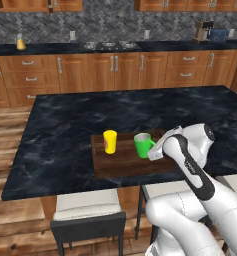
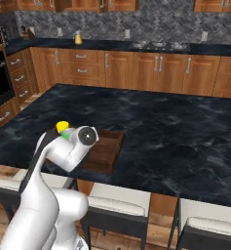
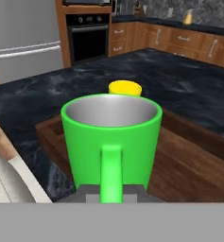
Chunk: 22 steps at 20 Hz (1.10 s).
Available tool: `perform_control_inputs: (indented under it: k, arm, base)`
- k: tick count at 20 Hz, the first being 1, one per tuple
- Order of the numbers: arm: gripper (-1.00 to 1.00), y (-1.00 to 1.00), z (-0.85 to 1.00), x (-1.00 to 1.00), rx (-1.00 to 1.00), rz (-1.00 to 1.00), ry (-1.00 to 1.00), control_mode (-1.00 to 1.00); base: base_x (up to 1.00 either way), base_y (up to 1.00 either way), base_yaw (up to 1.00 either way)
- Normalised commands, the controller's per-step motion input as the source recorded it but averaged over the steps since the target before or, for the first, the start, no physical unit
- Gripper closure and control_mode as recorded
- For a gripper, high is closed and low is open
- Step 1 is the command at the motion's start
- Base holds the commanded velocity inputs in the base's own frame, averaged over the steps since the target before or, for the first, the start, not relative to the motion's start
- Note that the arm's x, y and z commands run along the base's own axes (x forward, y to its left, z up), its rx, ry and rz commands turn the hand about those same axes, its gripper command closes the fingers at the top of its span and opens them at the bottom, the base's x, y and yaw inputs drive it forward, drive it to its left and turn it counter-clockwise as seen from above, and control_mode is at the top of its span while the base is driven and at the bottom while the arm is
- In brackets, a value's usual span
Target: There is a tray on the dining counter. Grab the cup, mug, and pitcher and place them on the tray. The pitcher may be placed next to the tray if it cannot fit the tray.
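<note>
Green mug (image 1: 143,145) with loop handle stands upright on flat dark brown wooden tray (image 1: 125,165), right of small yellow handleless cup (image 1: 109,141), apart from it. Tray lies near front edge of black white-veined marble counter (image 1: 80,125). Hand (image 3: 111,193) is clenched on the mug's handle, fingers either side of it in the hand view. Amber cone-shaped pitcher (image 1: 20,43) sits far off on the long black-topped back counter (image 1: 55,48) by the wall.
</note>
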Motion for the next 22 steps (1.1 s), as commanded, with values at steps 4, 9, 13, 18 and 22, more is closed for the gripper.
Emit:
perform_control_inputs:
  k: [4, 9, 13, 18, 22]
  arm:
    - [1.00, 0.19, -0.20, 0.59, 0.08, 0.12, 0.03, -1.00]
    - [1.00, 0.26, -0.12, 0.46, 0.09, 0.10, 0.14, -1.00]
    - [1.00, 0.24, -0.17, 0.40, 0.04, 0.09, 0.15, -1.00]
    - [1.00, 0.04, -0.12, 0.24, 0.00, 0.05, 0.01, -1.00]
    - [1.00, 0.00, -0.16, 0.10, 0.00, 0.05, 0.00, -1.00]
  base:
    - [0.00, 0.00, 0.00]
    - [0.00, 0.00, 0.00]
    - [0.00, 0.00, 0.00]
    - [0.00, 0.00, 0.00]
    - [0.00, 0.00, 0.00]
